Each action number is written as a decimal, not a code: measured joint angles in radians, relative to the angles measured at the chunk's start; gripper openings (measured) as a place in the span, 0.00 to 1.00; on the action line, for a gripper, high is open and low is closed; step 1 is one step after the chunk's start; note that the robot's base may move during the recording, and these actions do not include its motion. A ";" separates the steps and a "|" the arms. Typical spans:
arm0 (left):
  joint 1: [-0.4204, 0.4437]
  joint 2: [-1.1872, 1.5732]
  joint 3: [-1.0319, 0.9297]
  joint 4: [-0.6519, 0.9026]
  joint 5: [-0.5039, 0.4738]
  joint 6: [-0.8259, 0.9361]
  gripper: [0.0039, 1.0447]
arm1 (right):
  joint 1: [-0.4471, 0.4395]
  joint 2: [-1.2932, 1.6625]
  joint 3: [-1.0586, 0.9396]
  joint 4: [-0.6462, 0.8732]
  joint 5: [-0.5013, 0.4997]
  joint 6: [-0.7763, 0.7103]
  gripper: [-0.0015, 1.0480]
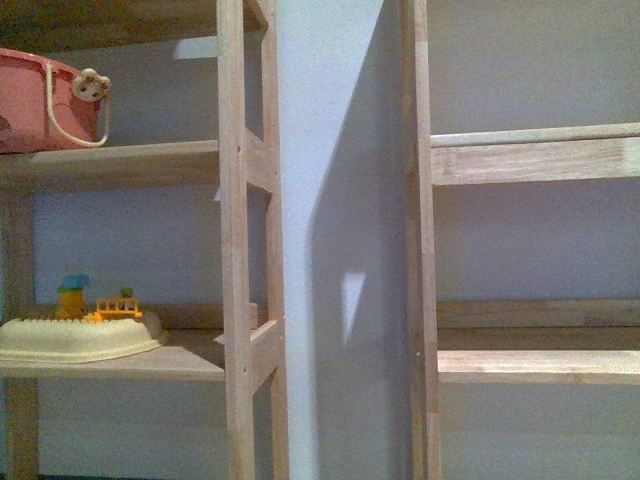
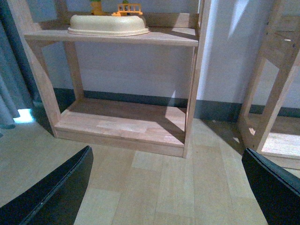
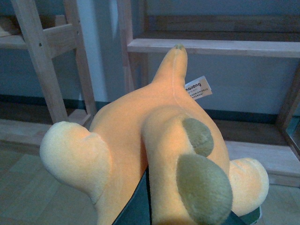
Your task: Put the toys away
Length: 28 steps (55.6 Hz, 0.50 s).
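Pale wall point(image 1: 340, 150) and light plank floor point(image 2: 154, 187) back two wooden shelf units, the left unit point(image 1: 235, 250) and the right unit point(image 1: 420, 250), with a strip of wall between them. The right gripper point(image 3: 192, 206) is closed on the plush point(image 3: 136, 126): a dark finger point(image 3: 136, 208) presses into the soft body, and the toy fills most of that wrist view, held clear of the floor. The plush is orange with cream rounded limbs and two olive patches. A white tag point(image 3: 197, 87) sticks out near its pointed tip, which overlaps a shelf board of the unit behind it. The left gripper point(image 2: 166, 157) grips nothing; its two black fingers point(image 2: 56, 187) stand wide apart above the floor, facing the left unit's bottom shelf. On the shelf above that sits a cream tray point(image 2: 108, 26), with small yellow and orange toy pieces point(image 2: 129, 8) at its far side; whether they stand on it or behind it I cannot tell. One shelf higher, in the front view, rests a pink basket point(image 1: 40, 100) with a cream handle. A grey curtain point(image 2: 9, 93) hangs beside the left unit.
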 joint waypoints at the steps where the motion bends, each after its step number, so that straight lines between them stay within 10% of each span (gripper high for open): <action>1: 0.000 0.000 0.000 0.000 0.000 0.000 0.94 | 0.000 0.000 0.000 0.000 0.000 0.000 0.07; 28: 0.000 0.000 0.000 0.000 0.000 0.000 0.94 | 0.000 0.000 0.000 0.000 0.000 0.000 0.07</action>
